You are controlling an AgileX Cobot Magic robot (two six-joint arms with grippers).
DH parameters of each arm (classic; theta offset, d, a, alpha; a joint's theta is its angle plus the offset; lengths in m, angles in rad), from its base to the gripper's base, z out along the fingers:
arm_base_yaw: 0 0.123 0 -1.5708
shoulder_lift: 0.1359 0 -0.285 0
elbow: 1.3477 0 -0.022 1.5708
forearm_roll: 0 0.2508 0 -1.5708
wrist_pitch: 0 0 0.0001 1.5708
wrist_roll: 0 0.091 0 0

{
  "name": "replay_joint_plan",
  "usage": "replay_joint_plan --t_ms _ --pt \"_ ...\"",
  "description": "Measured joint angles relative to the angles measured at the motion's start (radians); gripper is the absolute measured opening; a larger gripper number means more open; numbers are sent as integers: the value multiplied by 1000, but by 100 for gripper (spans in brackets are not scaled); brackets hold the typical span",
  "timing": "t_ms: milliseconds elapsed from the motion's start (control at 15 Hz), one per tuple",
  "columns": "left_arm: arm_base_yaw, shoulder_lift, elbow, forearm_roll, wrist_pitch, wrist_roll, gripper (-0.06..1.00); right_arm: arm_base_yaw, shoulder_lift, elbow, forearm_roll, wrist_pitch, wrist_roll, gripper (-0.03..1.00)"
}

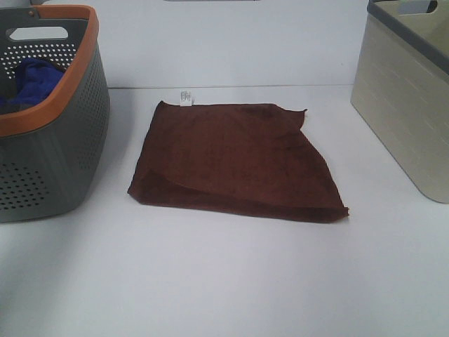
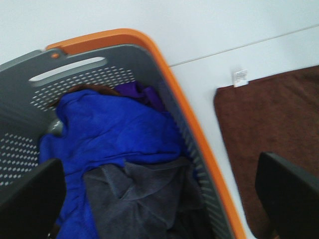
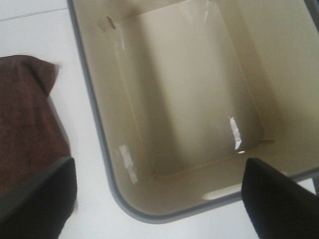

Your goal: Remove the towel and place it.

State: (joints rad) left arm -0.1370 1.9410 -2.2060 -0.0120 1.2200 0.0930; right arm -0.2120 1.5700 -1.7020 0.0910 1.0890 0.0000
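Towel [image 1: 237,160] lies flat mid-table [image 1: 224,281], its white tag [image 1: 186,97] toward the back edge – between 2 baskets. Left claw [image 2: 159,199] and right claw [image 3: 159,199] both gape wide, holding nothing.

A: Towels on the table? Baskets?
B: One brown towel [image 1: 235,158]. One grey basket [image 1: 63,168], one beige bin [image 1: 407,112]. Inside the basket: one blue cloth [image 2: 109,129], one grey cloth [image 2: 144,204], one purple cloth, one brown cloth.
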Motion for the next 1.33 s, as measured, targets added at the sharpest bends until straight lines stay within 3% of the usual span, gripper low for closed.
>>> replay_joint_plan --t_ms 133,333,467,533,667,867,1067,1333 --pt "59 -14 17 12 1 0 99 -14 -35 33 2 0 -27 79" --pt "66 -110 115 12 0 -2 99 -14 -137 141 39 0 -54 79" --pt "66 -311 356 47 0 -48 99 -14 -330 316 51 0 -86 79" --pt "66 -358 410 65 0 -62 99 -14 -375 354 51 1 -96 79" --pt "66 -529 608 173 -5 -120 99 -14 -543 491 51 1 -129 79" --pt "66 -726 871 336 -131 -209 99 -14 -791 716 44 -9 -149 79" --pt "66 -927 1131 355 -272 -277 99 -14 -1028 979 52 -104 -205 77" --pt "66 -1196 1332 350 -295 -280 99 -14 -1229 1073 117 -121 -242 76"
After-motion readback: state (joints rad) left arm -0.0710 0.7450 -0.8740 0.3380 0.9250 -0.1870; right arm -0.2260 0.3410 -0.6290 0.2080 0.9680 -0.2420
